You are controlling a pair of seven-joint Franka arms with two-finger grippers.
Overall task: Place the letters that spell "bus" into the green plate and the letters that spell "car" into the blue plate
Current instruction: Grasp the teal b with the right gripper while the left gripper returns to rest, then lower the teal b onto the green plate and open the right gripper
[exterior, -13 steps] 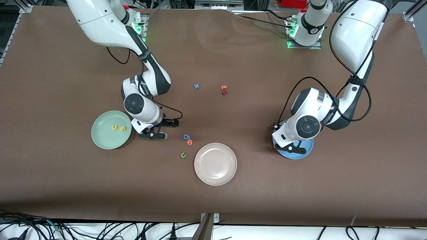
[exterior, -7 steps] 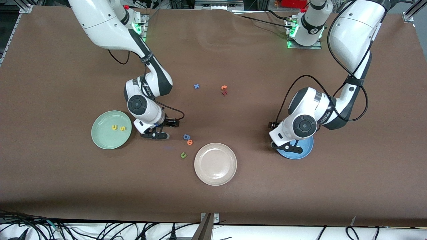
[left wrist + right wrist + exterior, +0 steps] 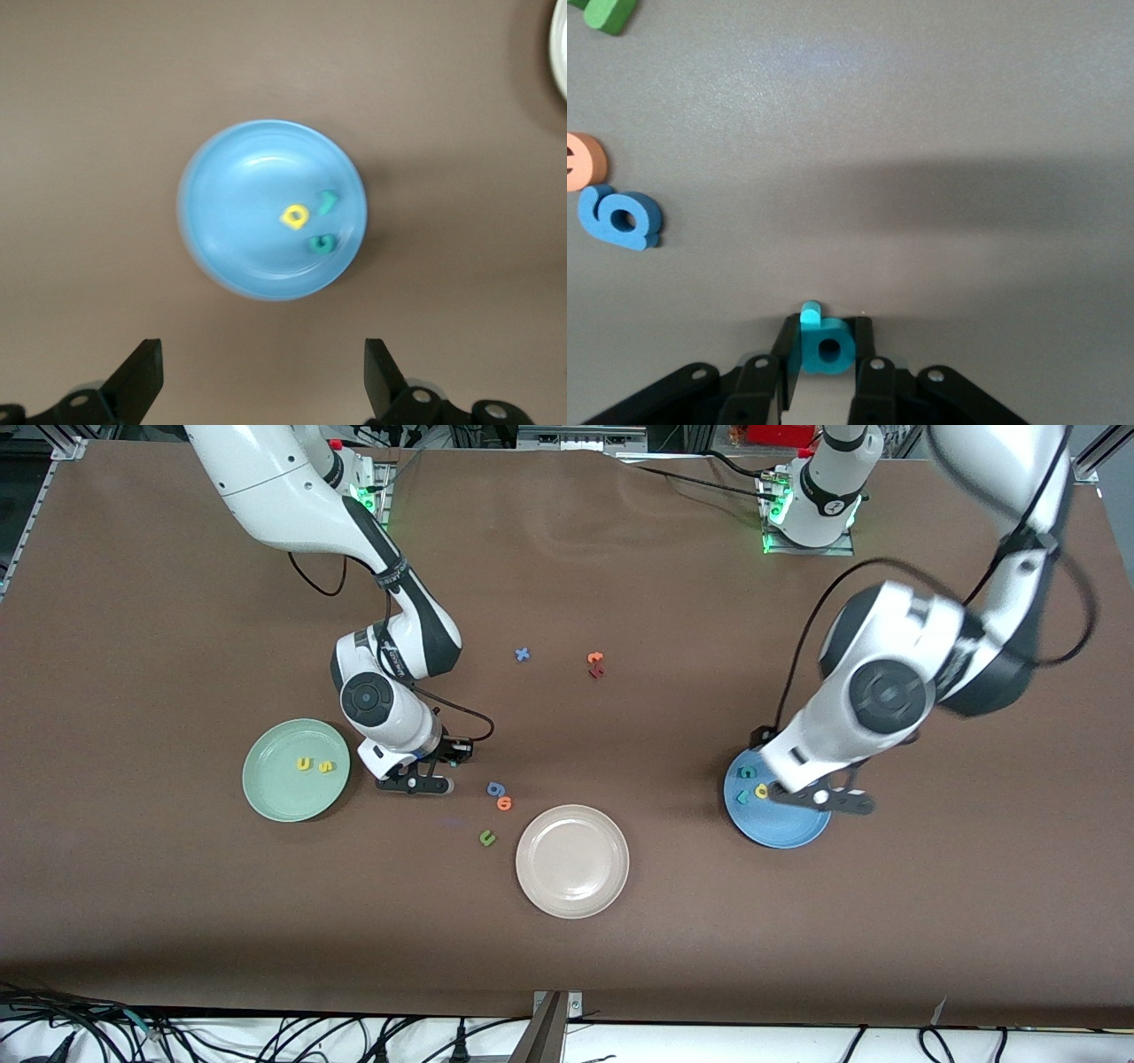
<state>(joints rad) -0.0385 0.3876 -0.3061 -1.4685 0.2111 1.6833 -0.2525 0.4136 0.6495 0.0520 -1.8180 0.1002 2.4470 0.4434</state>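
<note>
While my left gripper [image 3: 257,381] hangs open over the blue plate [image 3: 784,831] holding c, a, r, I see my right gripper [image 3: 826,359] pinching the teal b [image 3: 826,345] near the green plate [image 3: 275,793].

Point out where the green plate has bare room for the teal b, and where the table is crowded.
The green plate is bare everywhere except where the yellow u and s lie. The right gripper, shut on the teal b, sits beside it. Crowded: the blue g, orange letter and green u by the beige plate.
</note>
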